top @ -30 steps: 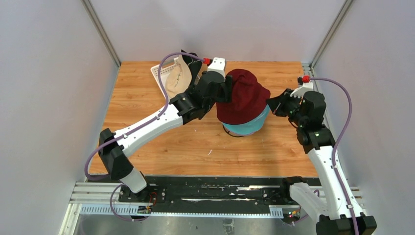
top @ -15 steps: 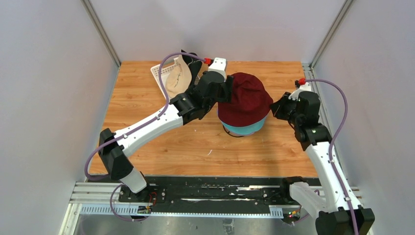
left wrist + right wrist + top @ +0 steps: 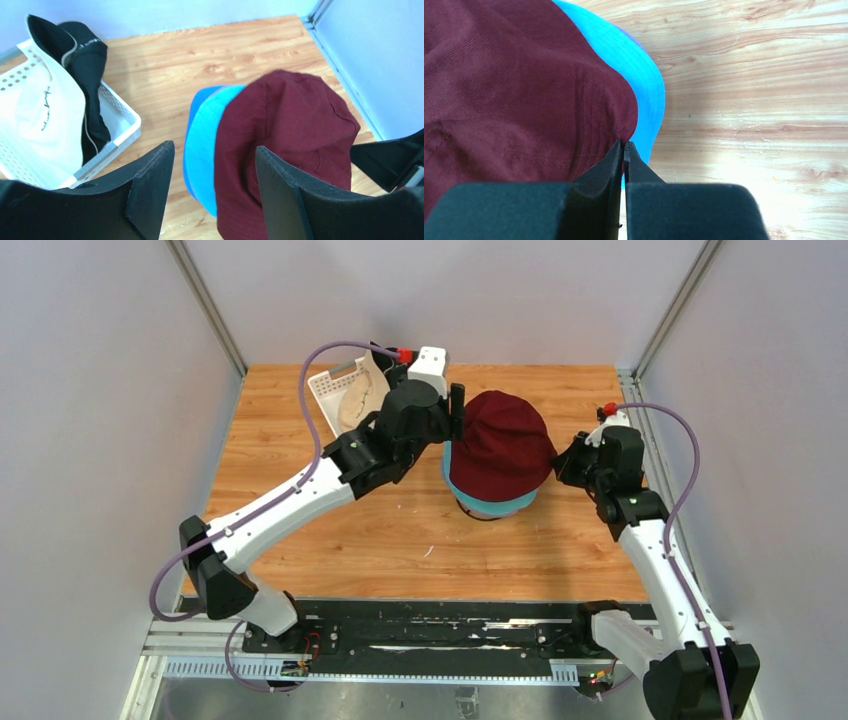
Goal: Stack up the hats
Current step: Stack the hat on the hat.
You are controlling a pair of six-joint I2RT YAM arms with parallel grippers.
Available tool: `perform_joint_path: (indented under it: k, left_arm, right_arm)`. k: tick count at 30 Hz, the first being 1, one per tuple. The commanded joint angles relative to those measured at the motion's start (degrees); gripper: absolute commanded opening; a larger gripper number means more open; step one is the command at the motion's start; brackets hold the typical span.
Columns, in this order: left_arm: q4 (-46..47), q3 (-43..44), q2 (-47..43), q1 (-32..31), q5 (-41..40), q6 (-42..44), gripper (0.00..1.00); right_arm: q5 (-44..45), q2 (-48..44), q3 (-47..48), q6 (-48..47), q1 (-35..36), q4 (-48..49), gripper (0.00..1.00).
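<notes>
A dark red hat (image 3: pixel 500 445) caps a stack, with a teal hat (image 3: pixel 497 504) under it. In the left wrist view the dark red hat (image 3: pixel 295 135) overlaps the teal hat (image 3: pixel 205 145), and a blue hat's rim (image 3: pixel 191 112) shows beneath. My left gripper (image 3: pixel 452 425) is open at the stack's left side and grips nothing; the hat brims show between its fingers (image 3: pixel 150 185). My right gripper (image 3: pixel 625 146) is shut on the right brim edge of the dark red hat (image 3: pixel 524 85). A beige hat (image 3: pixel 45 115) and a black hat (image 3: pixel 87 60) lie in the basket.
The white lattice basket (image 3: pixel 120 125) stands at the back left, close behind my left arm (image 3: pixel 300 490). Grey walls close in the wooden table (image 3: pixel 400 540) on three sides. The right wall post (image 3: pixel 640 370) is close to my right arm.
The dark red hat has shifted slightly right over the teal one. My right gripper moved down. My left arm moved up, its jaws still open.
</notes>
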Motion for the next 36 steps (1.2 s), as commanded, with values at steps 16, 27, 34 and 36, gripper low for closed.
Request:
perform_joint_path:
  k: [16,27,34,36]
  left_arm:
    - [6.88,-9.96,-6.55,-0.20,-3.92,-1.67,0.65]
    - [13.15,-19.23,-8.70,-0.20,-3.53,-4.87,0.65]
    - [16.61,-22.98,-9.04,-0.20,-1.81,-6.87,0.65]
    - [17.50,-23.84,-8.87,-0.20,-1.05,-7.57,0.65]
  right_arm:
    - [5.95,7.21,1.80,-1.42,-1.98,-0.20,0.01]
    - [4.98,14.73,6.32,-1.96,-1.72,3.13,0.01]
    - [5.90,18.90,9.80,-3.27,-0.74,4.29,0.01]
    - [6.01,19.92,10.36,-3.59,-0.39,5.02,0.00]
